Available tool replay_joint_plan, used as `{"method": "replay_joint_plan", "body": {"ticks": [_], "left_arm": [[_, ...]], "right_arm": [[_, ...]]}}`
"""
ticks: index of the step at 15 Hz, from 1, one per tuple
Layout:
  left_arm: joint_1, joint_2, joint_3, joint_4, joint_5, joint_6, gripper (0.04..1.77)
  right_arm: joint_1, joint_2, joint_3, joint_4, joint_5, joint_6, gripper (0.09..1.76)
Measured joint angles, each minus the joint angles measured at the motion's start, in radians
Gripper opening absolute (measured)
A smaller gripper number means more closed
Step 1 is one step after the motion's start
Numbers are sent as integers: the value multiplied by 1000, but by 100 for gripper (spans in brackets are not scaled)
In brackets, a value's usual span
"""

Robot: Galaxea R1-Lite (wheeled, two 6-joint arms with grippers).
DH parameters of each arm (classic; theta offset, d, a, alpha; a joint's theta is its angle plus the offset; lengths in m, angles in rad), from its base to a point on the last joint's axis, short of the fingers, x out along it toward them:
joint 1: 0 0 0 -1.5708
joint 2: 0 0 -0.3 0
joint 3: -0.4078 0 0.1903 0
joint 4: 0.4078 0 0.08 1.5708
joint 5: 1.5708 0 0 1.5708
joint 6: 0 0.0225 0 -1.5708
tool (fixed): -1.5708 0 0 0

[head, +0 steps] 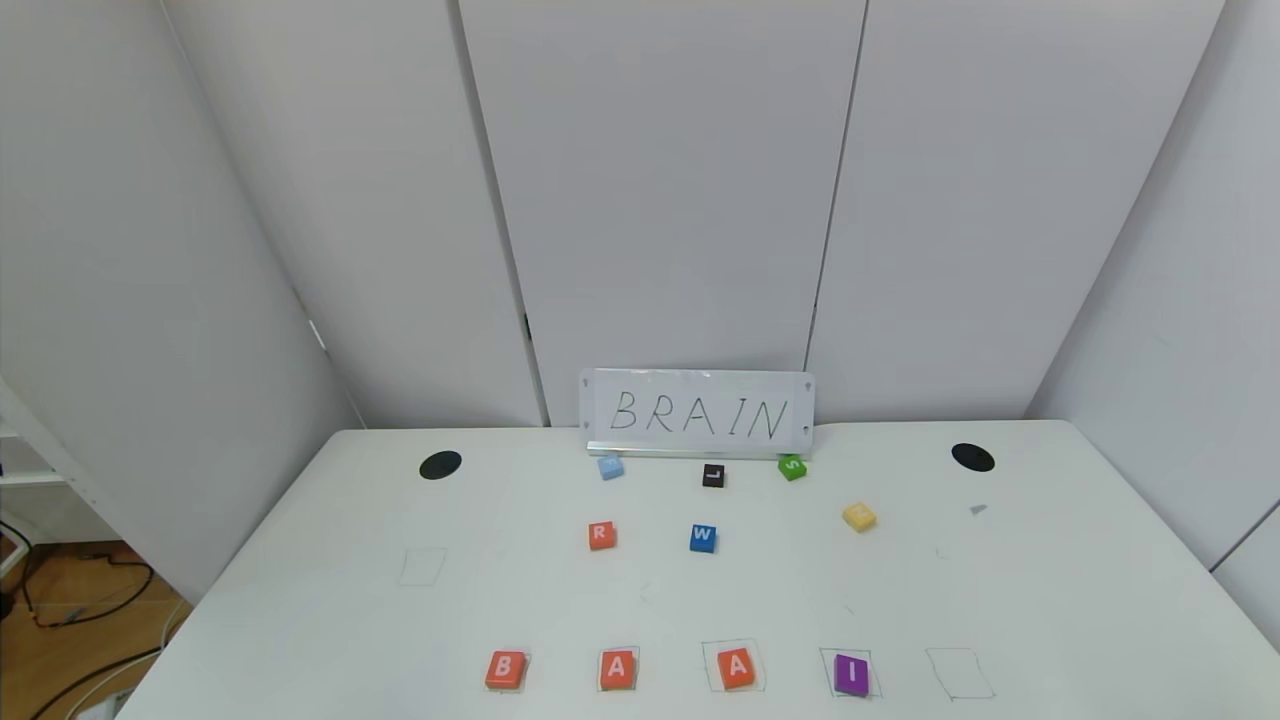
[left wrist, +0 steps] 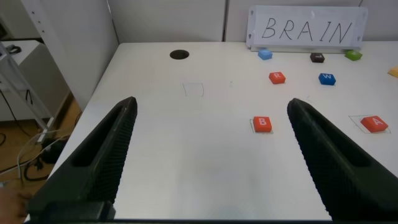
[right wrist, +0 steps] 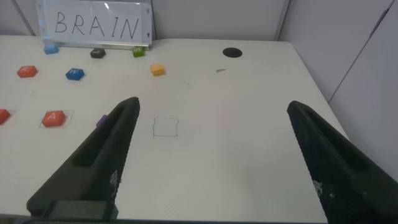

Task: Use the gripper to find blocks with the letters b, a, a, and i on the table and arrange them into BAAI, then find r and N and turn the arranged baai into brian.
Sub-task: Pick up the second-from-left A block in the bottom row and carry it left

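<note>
On the white table (head: 1050, 600), a near row holds the orange B block (head: 505, 669), two orange A blocks (head: 617, 668) (head: 737, 667) and the purple I block (head: 851, 674). The orange R block (head: 601, 535) lies mid-table and the yellow N block (head: 859, 516) to its right. Neither gripper shows in the head view. My left gripper (left wrist: 211, 158) is open and empty above the table's left near part, the B block (left wrist: 262, 124) ahead of it. My right gripper (right wrist: 211, 158) is open and empty above the right near part, near an empty drawn square (right wrist: 165, 127).
A sign reading BRAIN (head: 697, 413) stands at the back. Before it lie a light-blue block (head: 611, 466), a black L block (head: 713, 476) and a green S block (head: 792, 466). A blue W block (head: 702, 538) lies mid-table. Two black holes (head: 440, 464) (head: 972, 457) sit at the back.
</note>
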Motion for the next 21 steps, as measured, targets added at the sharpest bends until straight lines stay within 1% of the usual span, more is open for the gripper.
{"method": "replay_joint_plan", "body": {"ticks": [12,15,21], "left_arm": [[0,0,0,0,0,-4,172],[0,0,0,1,1,-17,172],[0,0,-10,13,-5,5,172]], "right_arm": [[0,0,0,1,0,-1,171],[0,0,0,2,-1,2,171],[-1,0,-3,-4,-4,10,171]]}}
